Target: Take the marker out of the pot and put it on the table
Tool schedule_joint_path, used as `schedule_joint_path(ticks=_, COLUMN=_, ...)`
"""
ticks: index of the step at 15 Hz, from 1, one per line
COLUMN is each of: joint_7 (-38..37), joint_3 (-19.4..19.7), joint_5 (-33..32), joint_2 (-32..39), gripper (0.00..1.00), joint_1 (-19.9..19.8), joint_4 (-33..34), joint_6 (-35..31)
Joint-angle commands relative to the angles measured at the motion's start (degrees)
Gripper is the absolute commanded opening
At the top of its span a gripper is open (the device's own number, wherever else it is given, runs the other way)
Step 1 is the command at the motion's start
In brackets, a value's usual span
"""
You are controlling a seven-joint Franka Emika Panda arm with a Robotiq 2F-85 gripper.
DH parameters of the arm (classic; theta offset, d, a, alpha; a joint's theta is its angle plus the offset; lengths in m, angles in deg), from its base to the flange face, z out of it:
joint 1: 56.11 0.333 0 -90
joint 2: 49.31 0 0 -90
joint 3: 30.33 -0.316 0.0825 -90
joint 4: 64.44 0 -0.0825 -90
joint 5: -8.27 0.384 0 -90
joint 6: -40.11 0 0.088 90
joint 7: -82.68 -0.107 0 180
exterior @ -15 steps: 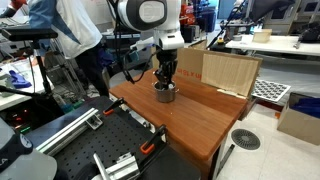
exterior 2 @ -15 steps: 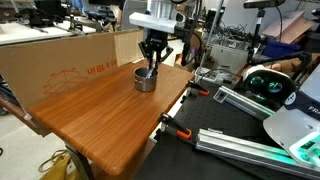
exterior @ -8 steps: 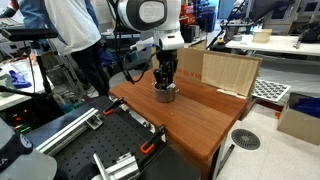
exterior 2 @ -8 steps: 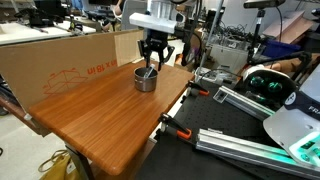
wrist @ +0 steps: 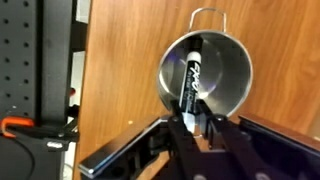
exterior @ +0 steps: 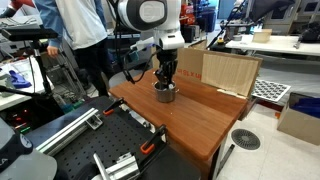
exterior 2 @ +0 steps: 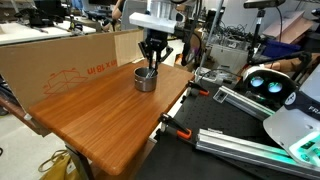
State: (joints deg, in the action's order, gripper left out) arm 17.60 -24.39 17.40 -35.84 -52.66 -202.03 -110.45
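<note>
item 1, gripper (wrist: 200, 128): hangs straight above the pot (wrist: 228, 70), with its tips down at about rim level in both exterior views. the fingers (wrist: 181, 135) stand a narrow gap apart. the marker's near end runs into that gap, and the pads press on it.

item 2, marker (wrist: 190, 80): inside the pot, leaning on the wall; dark barrel, pale label. its long axis runs from between the fingertips straight ahead of the tool, slanting down towards the pot floor. the near end is probably the raised one.

item 3, pot: shiny metal, directly beneath the tips, loop handle on the side far from the tool. it stands on the table (wrist: 120, 60).

handling note: the barrel lies in line with the finger gap, so a straight lift should suit. bare wood lies open to either side of the tool.
</note>
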Motion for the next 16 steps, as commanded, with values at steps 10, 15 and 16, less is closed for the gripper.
schedule_joint_path(ticks=10, joint_7=13.7, joint_3=-1.6, joint_5=9.2, joint_2=-12.1, gripper=0.05, joint_1=-2.9, joint_4=-3.9, joint_6=-1.2)
schedule_joint_path(ticks=15, joint_7=30.1, joint_3=0.1, joint_5=24.0, joint_2=-16.0, gripper=0.05, joint_1=-6.4, joint_4=-3.9, joint_6=2.6)
schedule_joint_path(ticks=16, joint_7=33.8, joint_3=0.8, joint_5=27.0, joint_2=-15.8, gripper=0.05, joint_1=-7.2, joint_4=-3.3, joint_6=4.1)
